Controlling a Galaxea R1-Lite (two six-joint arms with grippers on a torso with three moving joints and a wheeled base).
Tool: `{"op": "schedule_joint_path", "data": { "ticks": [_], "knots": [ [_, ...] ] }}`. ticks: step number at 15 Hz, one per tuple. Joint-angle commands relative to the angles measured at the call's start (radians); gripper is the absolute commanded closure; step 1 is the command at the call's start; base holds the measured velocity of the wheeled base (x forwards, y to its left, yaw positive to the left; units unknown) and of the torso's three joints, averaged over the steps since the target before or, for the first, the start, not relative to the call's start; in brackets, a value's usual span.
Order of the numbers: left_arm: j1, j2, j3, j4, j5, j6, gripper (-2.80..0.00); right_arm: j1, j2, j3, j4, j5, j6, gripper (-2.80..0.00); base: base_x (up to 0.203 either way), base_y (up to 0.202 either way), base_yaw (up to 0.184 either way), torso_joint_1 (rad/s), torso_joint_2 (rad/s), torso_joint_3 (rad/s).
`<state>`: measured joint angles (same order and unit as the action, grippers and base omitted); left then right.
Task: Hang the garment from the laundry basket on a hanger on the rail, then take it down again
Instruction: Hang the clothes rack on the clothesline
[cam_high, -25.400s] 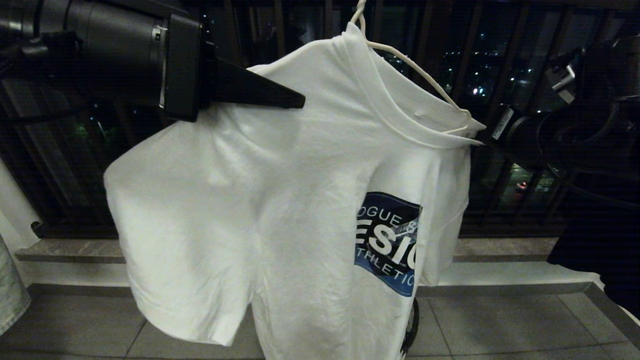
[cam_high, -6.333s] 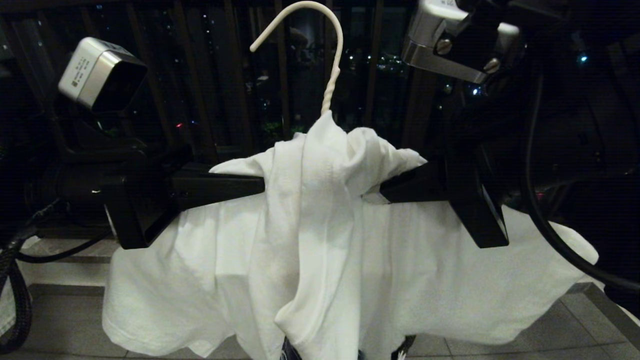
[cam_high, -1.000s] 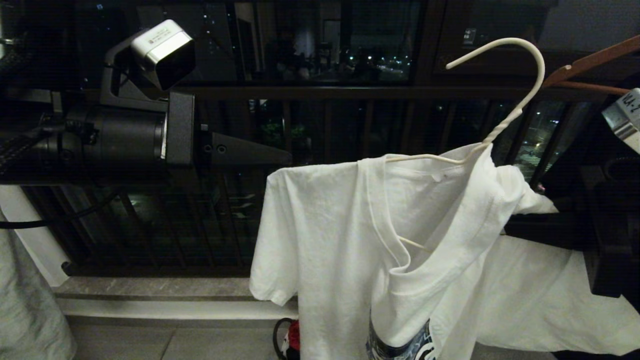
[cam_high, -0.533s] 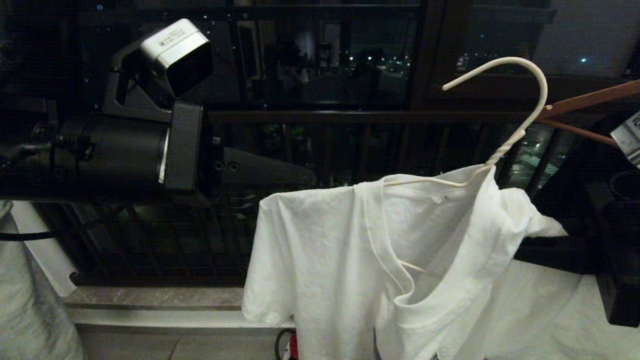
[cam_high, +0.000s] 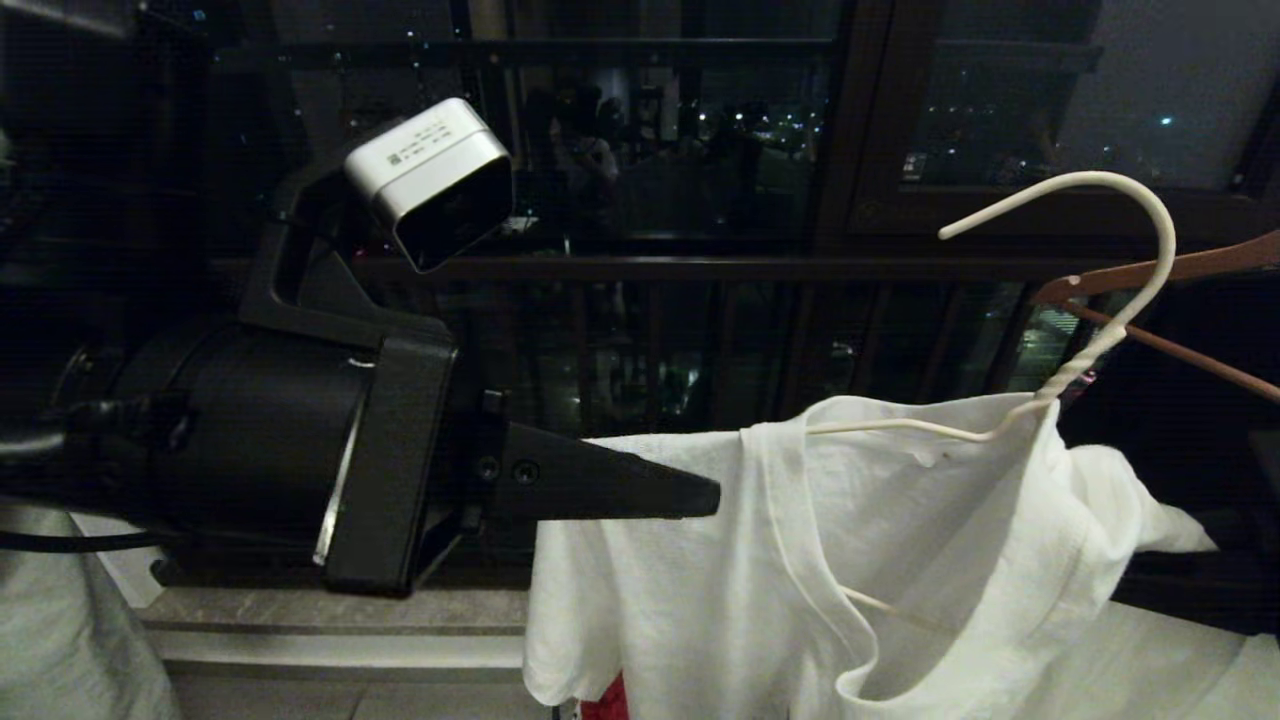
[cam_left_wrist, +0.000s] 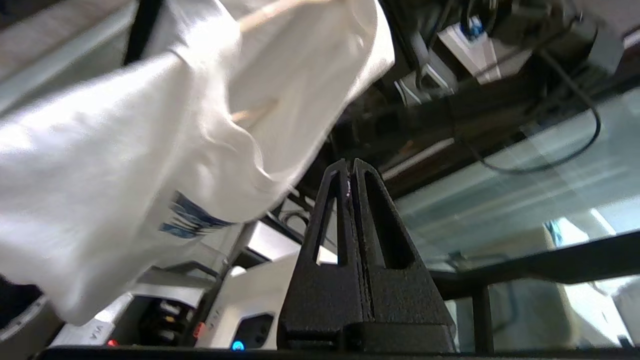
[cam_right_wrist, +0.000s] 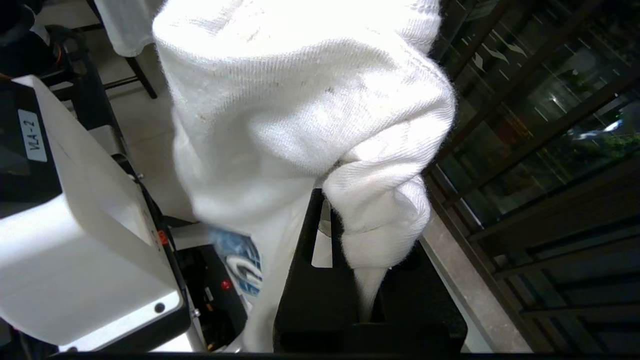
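Hanging off the hanger (cam_high: 1060, 380) in the head view, the T-shirt (cam_high: 700, 580) droops at lower right, collar slung over the wire arms, the hook curling up free in front of the dark balcony railing (cam_high: 640, 268). A brown wooden hanger (cam_high: 1150, 275) pokes in from the right behind that hook. The left tool (cam_high: 700, 495) points level toward the shirt, tip just at its shoulder edge, jaws pressed together and empty. Pale grey-blue cloth (cam_high: 60, 640) shows at the lower left corner.

Over to the left wrist view: the left tool (cam_left_wrist: 350, 167) is closed on nothing, fingers meeting in a tight seam, the T-shirt (cam_left_wrist: 125, 165) hanging beside it, apart, with a scrap of blue print showing.

Right wrist view now: the right tool (cam_right_wrist: 330, 225) is clamped on a bunched fold of the T-shirt (cam_right_wrist: 300, 110), white fabric spilling over and hiding the fingertips.
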<state>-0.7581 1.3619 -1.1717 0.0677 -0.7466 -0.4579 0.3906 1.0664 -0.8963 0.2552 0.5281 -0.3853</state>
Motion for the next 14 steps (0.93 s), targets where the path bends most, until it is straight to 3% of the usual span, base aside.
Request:
{"op": "schedule_joint_path", "data": {
  "ticks": [1,4,8,14],
  "knots": [
    [-0.015,0.000,0.006,-0.001,0.000,-0.002,0.00,0.001,-0.003,0.004,0.001,0.004,-0.003,0.00,0.000,0.000,0.000,0.167,-0.35,-0.183],
    [-0.016,-0.014,0.004,-0.002,0.044,-0.001,0.00,0.001,-0.008,0.009,0.001,0.004,-0.003,0.00,0.000,0.000,0.000,0.164,-0.33,-0.179],
    [-0.065,-0.036,0.009,0.003,0.049,-0.001,0.00,0.002,-0.009,0.016,0.001,0.012,0.000,0.00,0.000,0.000,0.000,0.141,-0.30,-0.150],
    [-0.079,-0.085,0.004,0.004,0.090,0.003,0.00,0.060,0.053,-0.034,-0.032,0.037,0.009,0.00,0.000,0.000,0.000,0.002,0.00,-0.002]
  ]
}}
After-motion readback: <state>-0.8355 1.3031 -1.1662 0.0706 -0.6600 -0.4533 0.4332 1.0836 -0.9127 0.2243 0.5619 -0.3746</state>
